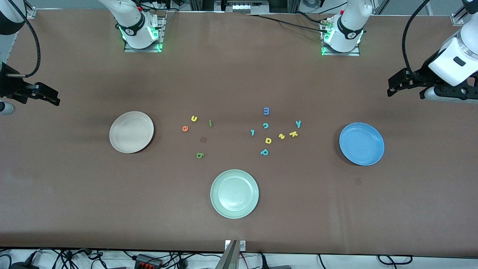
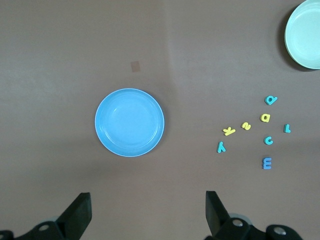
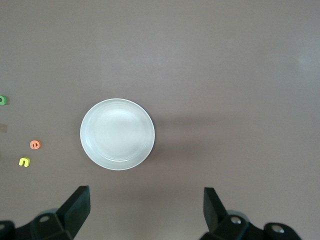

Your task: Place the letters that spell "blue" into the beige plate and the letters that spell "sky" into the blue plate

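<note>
The beige plate lies bare toward the right arm's end. Beside it are the orange e, yellow u, thin green l and dark green b. The blue plate lies bare toward the left arm's end, with the yellow s, yellow k and teal y beside it. My left gripper hangs open high over the table near the blue plate. My right gripper hangs open high near the beige plate. Neither holds anything.
A pale green plate sits nearest the front camera, mid-table. A blue m, teal c, yellow d-like letter and two more teal letters lie among the sky letters. A small brown patch marks the cloth.
</note>
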Robot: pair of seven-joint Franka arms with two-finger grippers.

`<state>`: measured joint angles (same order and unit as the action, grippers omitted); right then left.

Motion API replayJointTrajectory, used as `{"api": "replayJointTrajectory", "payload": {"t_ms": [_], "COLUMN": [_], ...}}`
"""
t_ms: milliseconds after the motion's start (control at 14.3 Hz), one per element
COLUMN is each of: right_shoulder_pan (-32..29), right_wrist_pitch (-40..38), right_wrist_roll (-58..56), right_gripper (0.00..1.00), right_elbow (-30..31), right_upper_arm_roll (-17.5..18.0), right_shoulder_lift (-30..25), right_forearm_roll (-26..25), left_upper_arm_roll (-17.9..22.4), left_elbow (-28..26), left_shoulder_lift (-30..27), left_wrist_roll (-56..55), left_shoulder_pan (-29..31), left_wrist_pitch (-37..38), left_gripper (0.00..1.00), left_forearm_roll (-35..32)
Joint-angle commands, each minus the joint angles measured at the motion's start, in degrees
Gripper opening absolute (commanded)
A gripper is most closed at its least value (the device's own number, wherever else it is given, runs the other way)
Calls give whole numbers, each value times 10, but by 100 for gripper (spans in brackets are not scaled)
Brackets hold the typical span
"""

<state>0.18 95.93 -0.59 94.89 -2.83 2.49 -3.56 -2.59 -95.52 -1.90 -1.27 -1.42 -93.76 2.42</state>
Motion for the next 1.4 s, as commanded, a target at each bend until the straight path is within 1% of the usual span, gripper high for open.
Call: {"api": "replayJointTrajectory", "payload": {"t_ms": [0, 210, 350, 489, 559, 769, 909, 1049, 1188, 1328], "right_shoulder_pan": [3, -3, -3, 8, 30, 67, 99, 138, 192, 235], "right_wrist_pitch": [2, 2, 0, -1, -3, 2, 15, 64, 148, 210], "right_wrist_roll": [1, -7, -7, -7, -6, 1, 3, 35, 89, 164], "right_gripper": [100, 100, 100, 100, 100, 100, 100, 100, 100, 100], "right_elbow": [4, 3, 4, 5, 5, 14, 21, 54, 110, 138], "right_upper_arm_roll": [5, 2, 2, 6, 6, 6, 6, 6, 6, 6], "right_shoulder_lift": [-4, -3, 2, 20, 29, 70, 105, 130, 145, 171], "right_forearm_roll": [-5, -5, -2, -1, -1, 0, 1, 9, 22, 21], "left_upper_arm_roll": [-2, -2, -5, -7, -7, -7, -7, -10, -10, -10], "left_elbow": [17, 24, 29, 30, 31, 22, 18, -14, -40, -63], "left_shoulder_lift": [8, 23, 48, 72, 90, 140, 174, 189, 205, 224], "left_wrist_roll": [5, 6, 11, 18, 18, 21, 73, 176, 258, 332], "left_shoulder_pan": [0, 1, -8, -22, -39, -88, -103, -115, -134, -157], "left_wrist_pitch": [15, 29, 31, 27, 18, -36, -44, -87, -134, -188], "left_gripper": [100, 100, 100, 100, 100, 100, 100, 100, 100, 100], "left_forearm_roll": [-5, 3, 1, 1, -4, -6, -4, -4, -5, -6]}}
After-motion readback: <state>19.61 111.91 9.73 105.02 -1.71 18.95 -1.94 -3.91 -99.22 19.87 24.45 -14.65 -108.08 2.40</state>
